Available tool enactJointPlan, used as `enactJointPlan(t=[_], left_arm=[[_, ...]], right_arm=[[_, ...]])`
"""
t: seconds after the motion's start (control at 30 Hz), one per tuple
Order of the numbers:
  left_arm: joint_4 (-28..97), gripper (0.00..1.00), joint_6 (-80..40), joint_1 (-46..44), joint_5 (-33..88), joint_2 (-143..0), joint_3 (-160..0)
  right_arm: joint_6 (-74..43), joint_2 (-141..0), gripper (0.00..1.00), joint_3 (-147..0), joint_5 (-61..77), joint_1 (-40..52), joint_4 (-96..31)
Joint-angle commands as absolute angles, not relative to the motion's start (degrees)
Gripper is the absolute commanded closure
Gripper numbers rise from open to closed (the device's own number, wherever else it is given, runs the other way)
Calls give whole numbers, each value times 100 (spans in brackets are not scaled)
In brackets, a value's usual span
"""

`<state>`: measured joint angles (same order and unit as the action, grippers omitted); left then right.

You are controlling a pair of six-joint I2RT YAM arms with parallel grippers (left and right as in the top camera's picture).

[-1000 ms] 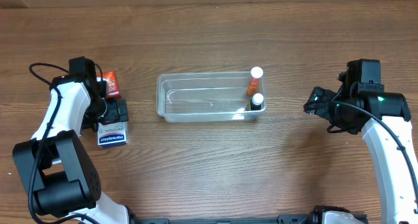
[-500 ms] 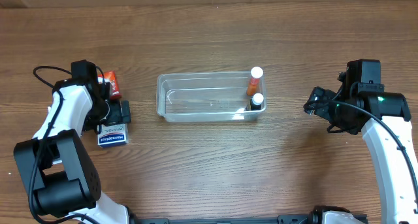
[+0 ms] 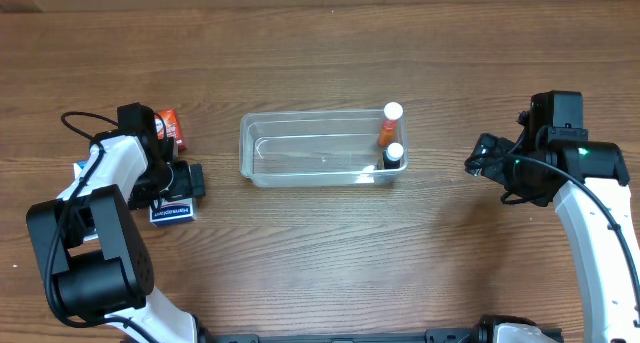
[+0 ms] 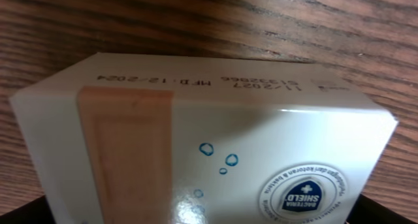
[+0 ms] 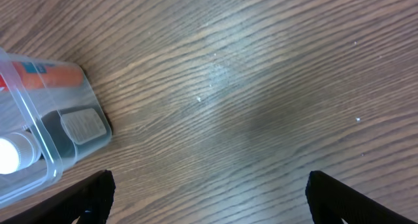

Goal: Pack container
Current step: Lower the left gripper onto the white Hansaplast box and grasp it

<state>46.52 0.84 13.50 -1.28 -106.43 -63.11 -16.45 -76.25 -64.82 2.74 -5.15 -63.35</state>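
– What is the biggest thing in view?
– The wooden table (image 3: 320, 263), brown with a long grain, fills every view. Only a narrow strip shows beyond its far edge.

– Where is the container?
– The container (image 3: 310, 153) lies on the table near the middle, between the two arms, with its long side running left to right. It is clear plastic, shallow, with rounded corners and a rim, and the wood shows through its floor. The right wrist camera catches one corner of it (image 5: 39, 152).

– What is inside?
– Two bottles stand at its right end, and the rest of the floor is bare. One is an orange bottle (image 3: 388, 129) with a white cap. Just beside it, nearer the front wall, is a dark bottle (image 3: 392, 156), also white-capped.

– And the arms?
– The right gripper (image 3: 480, 161) hangs over bare wood, well apart from the container's right end. Its fingers (image 5: 91, 194) are spread wide with nothing between them.
– The left gripper (image 3: 185, 178) is low over a white box (image 4: 209, 145) printed with a bandage strip, to the left of the container. The jaws are wide open.

– Anything smaller?
– A small red box (image 3: 168, 129) lies behind the left arm.
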Motion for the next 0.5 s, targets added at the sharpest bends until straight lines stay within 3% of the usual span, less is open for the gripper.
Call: enactJointPlan(t=[0.0,0.1,0.2,0.43,0.47], left_arm=[[4624,0,-89,1310,-204,-10847,-6235],[4637,1,-89,1310,-204,-10847,-6243],[4676,17,-93,1310,-204,-10847,-6257],[5054,23,-156,1310,-207,-10847,-6560],[5157,30,-176,1310,-204,-10847,-6650]], right_arm=[[-1627,-7620,4,-6525,261,-534,-6335],[-1627,-7620,4,-6525,261,-534,-6337],[-1627,-7620,4,-6525,261,-534,-6337],[-1627,-7620,4,-6525,261,-534,-6333],[-1627,-7620,4,-6525,261,-534,-6333]])
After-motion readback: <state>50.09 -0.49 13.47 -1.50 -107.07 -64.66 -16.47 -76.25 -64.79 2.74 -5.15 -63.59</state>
